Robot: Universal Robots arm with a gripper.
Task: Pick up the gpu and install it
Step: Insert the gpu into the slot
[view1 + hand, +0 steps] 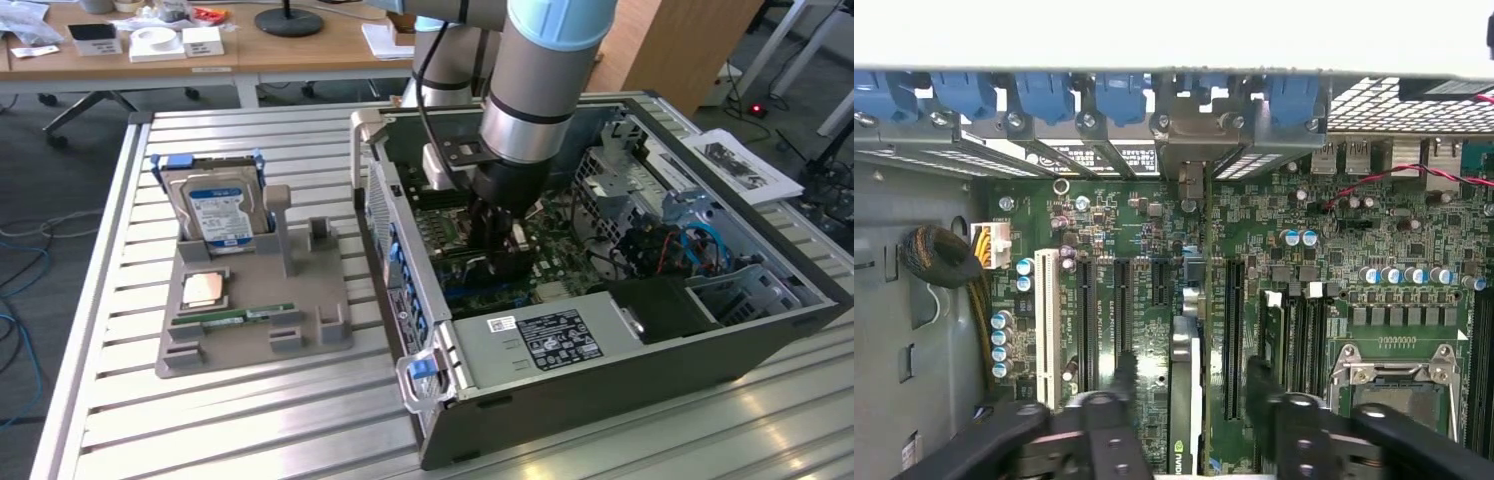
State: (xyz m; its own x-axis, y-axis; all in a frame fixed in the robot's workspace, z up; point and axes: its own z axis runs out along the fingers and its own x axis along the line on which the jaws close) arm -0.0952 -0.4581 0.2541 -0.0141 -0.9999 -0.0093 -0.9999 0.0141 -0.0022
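- Black two-fingered gripper (pixel 1189 400) is down inside the open grey desktop computer case (pixel 747 345); its fingers (pixel 1122 385) are spread either side of the card with a gap on both sides, not pinching it.
- Thin dark rectangular gpu (pixel 1185 390) with its silvery end bracket (pixel 1192 145) stands on edge in a long black expansion slot (pixel 1233 335) region of the green motherboard (pixel 1354 250), between the two fingers; bracket end meets the rear slot row with blue latches (pixel 1119 95).
- Seen edge-on: narrow dark strip, a green logo near its lower end; looks rigid and thin.
- Judgement: card seems already placed; the step in hand is letting go. Do it well by opening evenly and clearing the card straight, no side drag that could tilt it.
- Cannot tell if the edge connector is fully seated.
- Exterior view: the grey parts tray (pixel 254 320) with the blue-labelled hard drive (pixel 218 215) sits well apart, on the exterior view's left.
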